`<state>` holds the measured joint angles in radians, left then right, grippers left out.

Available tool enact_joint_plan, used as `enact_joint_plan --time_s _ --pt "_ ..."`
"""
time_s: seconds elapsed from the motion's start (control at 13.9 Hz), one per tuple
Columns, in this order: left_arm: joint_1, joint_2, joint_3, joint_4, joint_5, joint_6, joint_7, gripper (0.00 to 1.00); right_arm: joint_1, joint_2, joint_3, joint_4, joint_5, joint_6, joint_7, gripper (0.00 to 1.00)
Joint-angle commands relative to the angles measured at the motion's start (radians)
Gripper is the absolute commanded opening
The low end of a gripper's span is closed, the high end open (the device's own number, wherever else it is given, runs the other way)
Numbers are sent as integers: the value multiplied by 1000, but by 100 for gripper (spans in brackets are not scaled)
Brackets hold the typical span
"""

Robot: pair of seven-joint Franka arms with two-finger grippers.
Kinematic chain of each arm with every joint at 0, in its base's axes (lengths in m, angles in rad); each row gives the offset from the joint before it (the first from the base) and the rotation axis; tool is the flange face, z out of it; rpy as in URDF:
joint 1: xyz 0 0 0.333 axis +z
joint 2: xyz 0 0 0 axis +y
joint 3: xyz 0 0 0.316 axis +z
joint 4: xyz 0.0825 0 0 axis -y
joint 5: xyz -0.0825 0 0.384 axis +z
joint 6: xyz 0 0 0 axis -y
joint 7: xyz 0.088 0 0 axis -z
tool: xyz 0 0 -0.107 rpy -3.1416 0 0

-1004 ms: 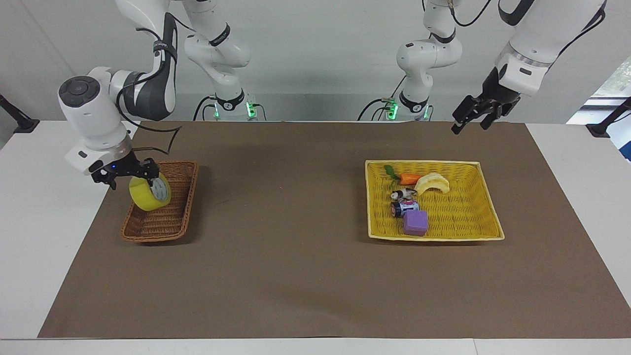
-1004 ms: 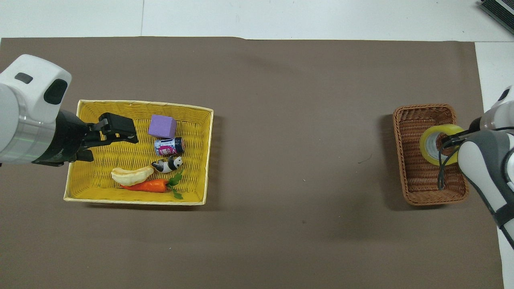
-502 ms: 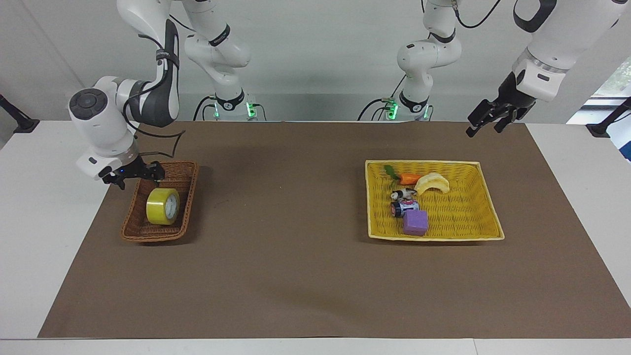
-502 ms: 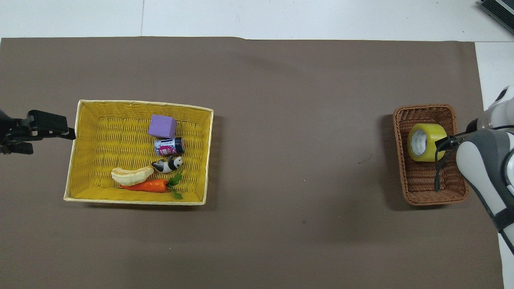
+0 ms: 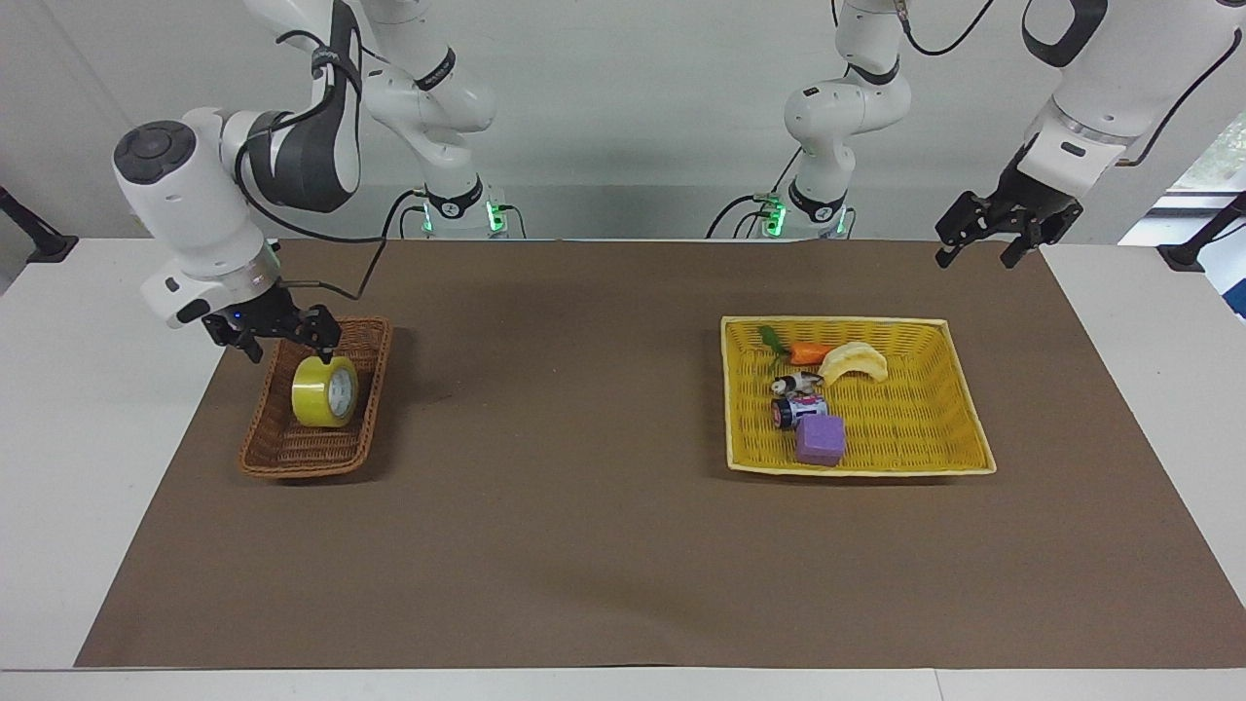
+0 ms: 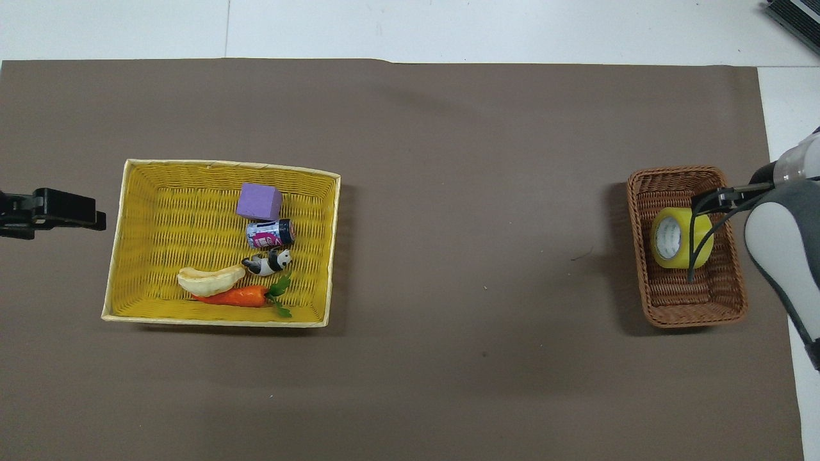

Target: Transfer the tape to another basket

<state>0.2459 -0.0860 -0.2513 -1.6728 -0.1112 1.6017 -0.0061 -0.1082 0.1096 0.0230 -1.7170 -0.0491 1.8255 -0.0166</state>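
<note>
The yellow tape [image 5: 324,391] stands on its edge inside the dark brown wicker basket [image 5: 282,458], near the middle. It also shows in the overhead view [image 6: 679,238], within the basket [image 6: 695,314]. My right gripper [image 5: 284,338] is open and empty, raised just above the tape and the basket's half away from the robots, apart from the roll. My left gripper [image 5: 979,255] is open and empty, up in the air over the mat beside the yellow tray, toward the left arm's end of the table; it shows in the overhead view [image 6: 90,218] too.
The rectangular yellow woven tray [image 5: 934,458] holds a purple cube [image 5: 821,440], a small can [image 5: 790,412], a panda figure [image 5: 798,382], a banana [image 5: 853,361] and a carrot [image 5: 804,351]. A brown mat [image 5: 584,506] covers the table between the two containers.
My right gripper let go of the tape, which dropped into the brown basket and settled on its edge; the gripper then rose. My left gripper drew back from over the yellow tray.
</note>
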Motion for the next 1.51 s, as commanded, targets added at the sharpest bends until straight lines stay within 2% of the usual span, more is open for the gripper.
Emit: enact_joint_plan --time_s 0.0,0.22,0.36,0.57,0.79,0.93,1.08,1.43 --pt "41 -9 -9 -5 19 -20 73 100 39 -2 8 141 60 -148 93 100" --pt "55 -9 -9 -1 19 -43 106 100 41 -5 12 270 98 -335 77 100" --pt "56 -11 -9 5 18 -46 97 100 41 -48 12 274 92 -391 -7 100" --pt "58 -11 -8 18 19 -68 89 100 39 -108 14 186 81 -356 -71 100" --pt "56 -9 -8 24 36 -82 100 100 33 -103 12 192 100 -336 -63 100" --pt "52 -9 -11 44 88 -101 151 100 33 -103 12 192 98 -334 -63 100" --pt "56 -11 -9 59 94 -105 210 100 33 -103 12 192 98 -336 -63 100" --pt "56 -14 -9 53 97 -105 206 100 42 -103 12 192 98 -334 -63 100"
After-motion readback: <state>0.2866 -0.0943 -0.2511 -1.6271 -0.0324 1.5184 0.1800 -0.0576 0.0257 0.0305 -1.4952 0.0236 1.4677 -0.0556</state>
